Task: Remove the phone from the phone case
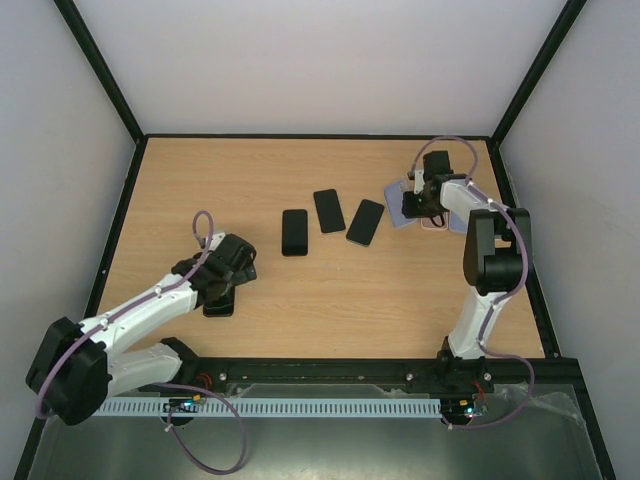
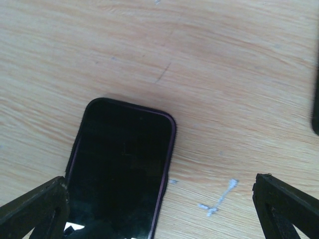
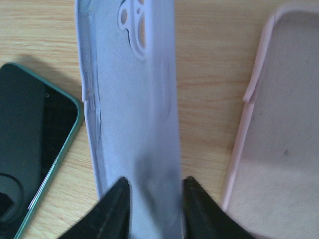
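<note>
A black phone in a dark purple case (image 2: 122, 169) lies screen up on the wooden table, partly under my left gripper (image 2: 159, 211); it also shows in the top view (image 1: 218, 304). The left gripper (image 1: 226, 274) is open and empty, one finger (image 2: 35, 209) at the phone's left edge and the other well off to the right. My right gripper (image 3: 152, 199) is opening around an empty lavender case (image 3: 134, 99), on edge at the far right (image 1: 398, 203). A phone in a green case (image 3: 30, 149) lies just left of it.
An empty pink case (image 3: 279, 149) lies right of the lavender one, also seen from above (image 1: 436, 223). Three black phones (image 1: 294, 232), (image 1: 329, 210), (image 1: 365, 221) lie in the table's middle. A white scuff mark (image 2: 219, 199) is on the wood.
</note>
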Action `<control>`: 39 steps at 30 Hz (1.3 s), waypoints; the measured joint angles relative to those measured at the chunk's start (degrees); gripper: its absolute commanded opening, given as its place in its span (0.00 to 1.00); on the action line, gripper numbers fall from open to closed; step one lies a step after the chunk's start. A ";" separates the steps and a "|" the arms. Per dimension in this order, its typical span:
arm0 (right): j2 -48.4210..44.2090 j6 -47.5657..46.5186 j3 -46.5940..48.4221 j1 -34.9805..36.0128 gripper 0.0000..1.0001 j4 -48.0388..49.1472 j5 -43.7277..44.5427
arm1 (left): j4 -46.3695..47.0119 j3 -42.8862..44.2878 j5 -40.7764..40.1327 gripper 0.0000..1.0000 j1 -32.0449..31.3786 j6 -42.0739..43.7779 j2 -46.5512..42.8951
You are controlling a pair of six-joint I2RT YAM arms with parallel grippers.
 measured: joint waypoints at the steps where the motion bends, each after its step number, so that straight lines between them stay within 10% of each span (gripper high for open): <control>1: 0.22 0.59 -0.02 0.00 0.50 -0.09 0.39 | -0.07 -0.31 0.39 1.00 0.74 -0.26 0.15; 23: -39.34 1.38 -17.97 -0.22 0.68 -1.51 -18.99 | 2.16 -4.31 1.25 1.00 5.64 -1.97 8.68; 39: -39.19 -0.07 -24.63 -0.22 0.69 1.73 -23.34 | 6.05 -5.64 7.87 1.00 4.70 1.07 9.77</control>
